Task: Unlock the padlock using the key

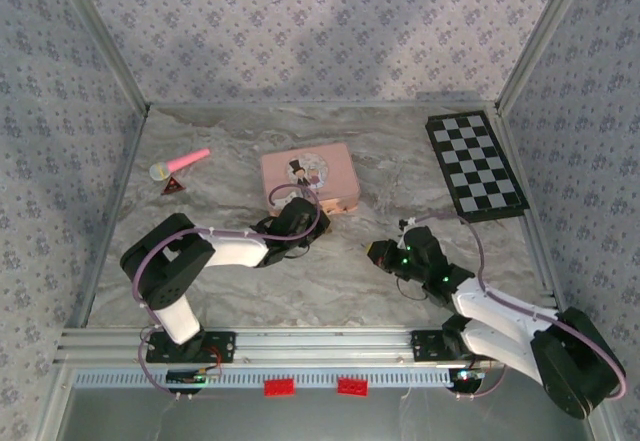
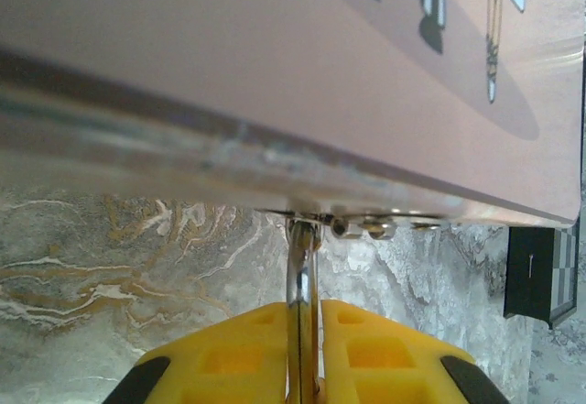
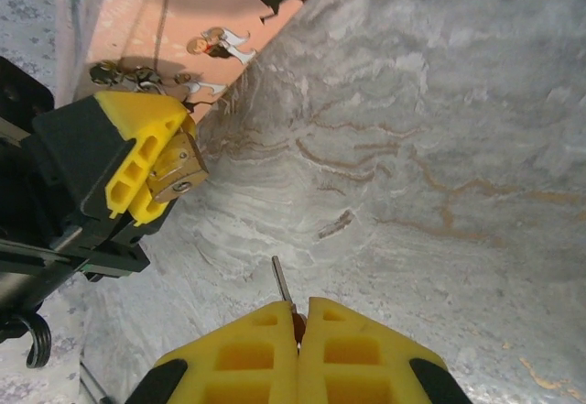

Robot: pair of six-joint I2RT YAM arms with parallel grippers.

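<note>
The small brass padlock [image 3: 179, 173] hangs at the front edge of the pink tin box [image 1: 308, 174], pinched between yellow fingers [image 3: 137, 161]. My left gripper [image 2: 305, 308] is shut on it, and its grey shackle [image 2: 302, 271] runs up to the box's metal hasp [image 2: 366, 225]. In the top view the left gripper [image 1: 298, 219] sits against the box's near side and covers the lock. My right gripper [image 3: 300, 308] is shut on the key; its thin blade [image 3: 282, 282] sticks out toward the padlock, still a gap away. The right gripper [image 1: 381, 253] hovers to the right of the left one.
A black-and-white checkerboard [image 1: 475, 164] lies at the back right. A pink toy microphone [image 1: 178, 164] and a small red triangle [image 1: 173, 187] lie at the back left. The marbled tabletop [image 1: 400, 141] is walled on three sides.
</note>
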